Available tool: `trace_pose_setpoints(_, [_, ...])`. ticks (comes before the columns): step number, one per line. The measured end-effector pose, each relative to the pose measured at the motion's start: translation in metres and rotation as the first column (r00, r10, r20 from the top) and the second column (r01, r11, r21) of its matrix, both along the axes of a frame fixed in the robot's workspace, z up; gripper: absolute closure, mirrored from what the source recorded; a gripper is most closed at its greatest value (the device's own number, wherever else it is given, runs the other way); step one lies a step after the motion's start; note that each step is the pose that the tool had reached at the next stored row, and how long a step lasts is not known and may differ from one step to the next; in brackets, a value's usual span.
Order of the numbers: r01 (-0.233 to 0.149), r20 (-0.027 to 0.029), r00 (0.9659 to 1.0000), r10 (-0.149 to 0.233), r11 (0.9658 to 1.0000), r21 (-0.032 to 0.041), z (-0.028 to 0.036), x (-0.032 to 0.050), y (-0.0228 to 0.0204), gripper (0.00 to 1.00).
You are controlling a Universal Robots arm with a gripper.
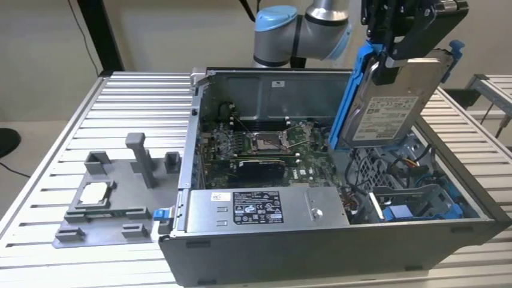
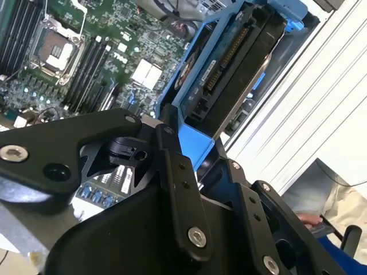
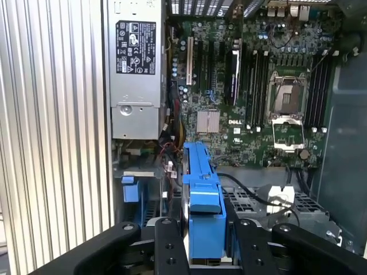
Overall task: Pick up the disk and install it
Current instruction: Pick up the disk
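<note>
So the hand (image 1: 400, 60) is closed on the disk (image 1: 390, 105), gripping it at its top end. The rest of it hangs down on edge, tilted a bit, in the air. It's above the open computer case (image 1: 320, 252) on the exterior view's right side, over the drive bay (image 1: 416, 198), and it isn't touching anything below. The case itself sits on the slatted table (image 1: 128, 102).

In the first wrist view the fingers sit on either side of the blue frame (image 3: 202, 195), with the motherboard (image 3: 258, 114) further off. I honestly can't tell whether the pads press on the plastic alone or reach the metal body too.

My guess on handling: it's a stiff metal block and fairly heavy for its size. Held at one end like this, it will want to swing or slip if the grip is weak. The metal won't bend, but the plastic frame probably flexes a little. It won't like knocks either, and the connector (image 2: 226, 60) on the end looks like the part to keep clear of the case walls. The long edges of the frame seem the sensible place to hold it, not the label face.
</note>
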State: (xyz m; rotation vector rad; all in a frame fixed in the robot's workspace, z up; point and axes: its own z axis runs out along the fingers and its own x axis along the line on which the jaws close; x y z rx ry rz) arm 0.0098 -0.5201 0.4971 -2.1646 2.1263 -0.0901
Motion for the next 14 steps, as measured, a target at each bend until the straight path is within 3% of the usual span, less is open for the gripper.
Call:
trace_pose_setpoints(8, [0.000,0.0000,1.0000,0.000,1.0000,-0.0001,0.0000,0.0009,-0.0010,1.00])
trace_pose_setpoints(14, [0.000,0.0000,1.0000,0.000,1.0000,0.0001,0.0000,0.0030,-0.0040,1.00])
